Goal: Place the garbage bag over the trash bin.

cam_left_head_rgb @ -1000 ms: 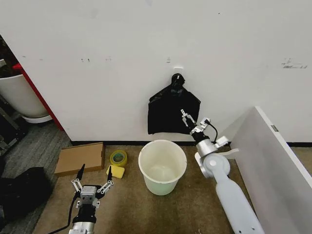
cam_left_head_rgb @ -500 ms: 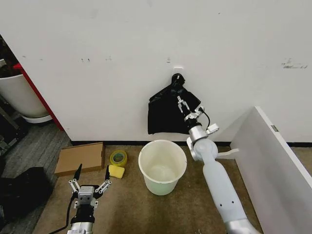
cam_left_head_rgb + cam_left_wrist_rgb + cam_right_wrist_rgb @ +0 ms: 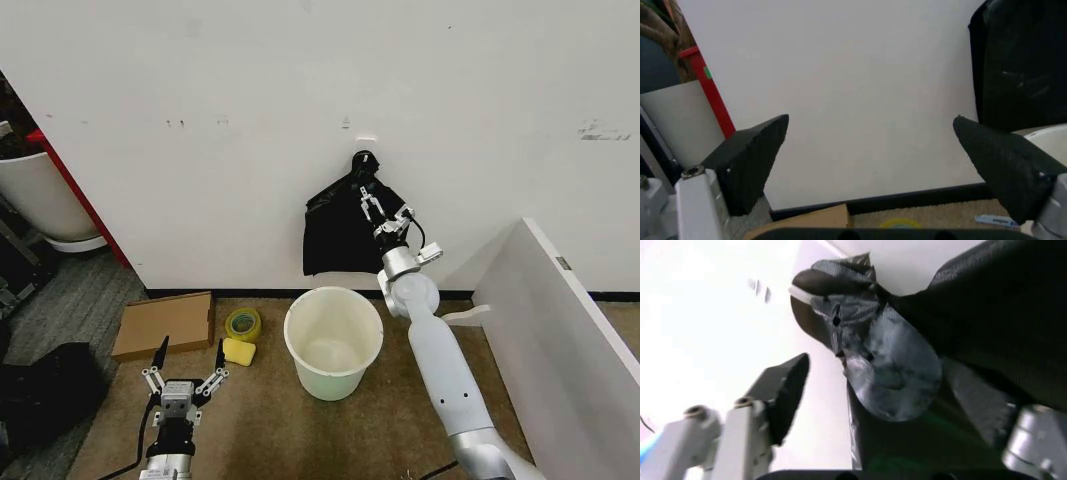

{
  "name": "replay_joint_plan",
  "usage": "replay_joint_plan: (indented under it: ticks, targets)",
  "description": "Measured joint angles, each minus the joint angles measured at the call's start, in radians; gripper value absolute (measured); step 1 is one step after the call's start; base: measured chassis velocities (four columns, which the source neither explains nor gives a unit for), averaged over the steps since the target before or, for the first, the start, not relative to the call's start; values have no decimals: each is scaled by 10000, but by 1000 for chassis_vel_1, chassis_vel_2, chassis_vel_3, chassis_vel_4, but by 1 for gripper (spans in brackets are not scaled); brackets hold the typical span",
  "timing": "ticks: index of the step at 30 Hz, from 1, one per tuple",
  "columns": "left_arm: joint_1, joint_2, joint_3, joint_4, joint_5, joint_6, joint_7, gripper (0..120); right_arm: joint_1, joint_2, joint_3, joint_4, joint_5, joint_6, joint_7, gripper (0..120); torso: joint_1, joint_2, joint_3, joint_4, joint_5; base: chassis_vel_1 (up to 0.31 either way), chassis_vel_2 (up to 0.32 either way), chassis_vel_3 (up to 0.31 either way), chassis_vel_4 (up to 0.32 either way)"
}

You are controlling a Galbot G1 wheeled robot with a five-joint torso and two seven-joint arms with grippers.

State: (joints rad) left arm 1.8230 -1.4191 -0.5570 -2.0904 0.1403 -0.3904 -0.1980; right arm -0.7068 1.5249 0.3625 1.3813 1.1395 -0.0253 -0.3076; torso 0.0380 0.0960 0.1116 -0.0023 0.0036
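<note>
- The garbage bag [image 3: 345,235] hangs flat against the white wall [image 3: 200,120], from a small hook at its knotted top, directly above and behind the trash bin [image 3: 333,342].
- It looks thin, glossy and crinkled, so I judge it very light, soft and a little slippery; it will probably collapse and swing when it is lifted.
- The best place to take hold seems to be the bunched neck just under the knot [image 3: 840,290], where the plastic is gathered thick; the loose flat panel below would likely slide between the pads.
- The right gripper [image 3: 375,210] is raised to the upper part of the bag, its fingers spread apart on either side of the plastic, not yet pinching it.
- The trash bin stands upright on the brown carpet, without any liner.
- The left gripper [image 3: 186,365] waits raised well above the floor, its fingers wide apart and holding nothing, above the level of a yellow sponge [image 3: 237,352], a tape roll [image 3: 242,323] and a flat cardboard piece [image 3: 167,323].
</note>
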Motion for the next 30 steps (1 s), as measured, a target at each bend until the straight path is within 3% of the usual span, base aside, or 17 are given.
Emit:
replay_joint_plan:
  ticks: [4,7,13,15,17,19,26,30]
  targets:
    - [22,54,1,23,-8,-8,-37,97,10,98,-12,-47,-71,37,-7,57,0,0,0,1,0,0,0,0,0]
    - [64,137,-13,31,-12,-40,-82,97,8,106,13,-99,-83,83,-34,41,0,0,0,0,0,0,0,0,0]
    - [43,79,37,51,6,-42,-108,97,-2,131,119,-111,-50,126,25,24,0,0,0,0,-1,0,0,0,0]
    - [46,76,85,113,91,-43,-136,97,-4,139,138,-113,-50,123,84,12,0,0,0,0,-1,0,0,0,0]
    - [53,81,91,123,115,-49,-141,97,-10,130,126,-113,-51,122,88,12,0,0,0,1,-1,0,0,0,0]
    - [76,104,93,129,186,-77,-151,97,-49,95,85,-109,-26,116,91,1,0,0,0,1,0,0,0,0,0]
    - [85,30,69,96,209,-86,-184,97,-448,-221,-5,184,9,146,72,0,0,0,0,0,0,0,0,0,0]
    - [67,-37,130,123,256,-86,-197,97,-1302,-470,12,762,-1202,1,47,0,0,0,0,1,2,0,0,0,0]
